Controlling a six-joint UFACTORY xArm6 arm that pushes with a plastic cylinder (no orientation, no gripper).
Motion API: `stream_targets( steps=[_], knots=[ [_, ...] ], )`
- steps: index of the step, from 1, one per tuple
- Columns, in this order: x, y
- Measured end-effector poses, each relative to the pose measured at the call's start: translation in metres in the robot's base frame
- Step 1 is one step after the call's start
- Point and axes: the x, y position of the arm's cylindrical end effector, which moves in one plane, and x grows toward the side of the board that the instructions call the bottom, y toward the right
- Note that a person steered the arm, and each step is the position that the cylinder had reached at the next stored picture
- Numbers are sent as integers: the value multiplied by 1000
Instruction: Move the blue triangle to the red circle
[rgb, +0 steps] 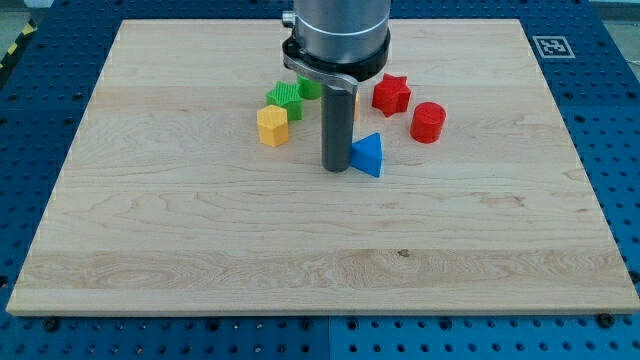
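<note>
The blue triangle (369, 155) lies on the wooden board (200, 230) near its middle. My tip (335, 168) stands just to the triangle's left, touching or nearly touching it. The red circle (428, 121), a short red cylinder, stands to the upper right of the triangle, a small gap away. The rod and the arm's grey body (335, 35) rise above the tip and hide the blocks behind them.
A red star (391, 94) sits left of the red circle. A yellow hexagon block (272, 126) and a green ribbed block (285, 98) lie to the left of the rod. Another green block (309, 88) peeks out behind the arm.
</note>
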Motion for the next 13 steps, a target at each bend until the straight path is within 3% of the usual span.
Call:
stream_targets(
  steps=[3,8,10,13],
  knots=[
    [-8,14],
    [-7,87],
    [-47,54],
    [-51,54]
  ],
)
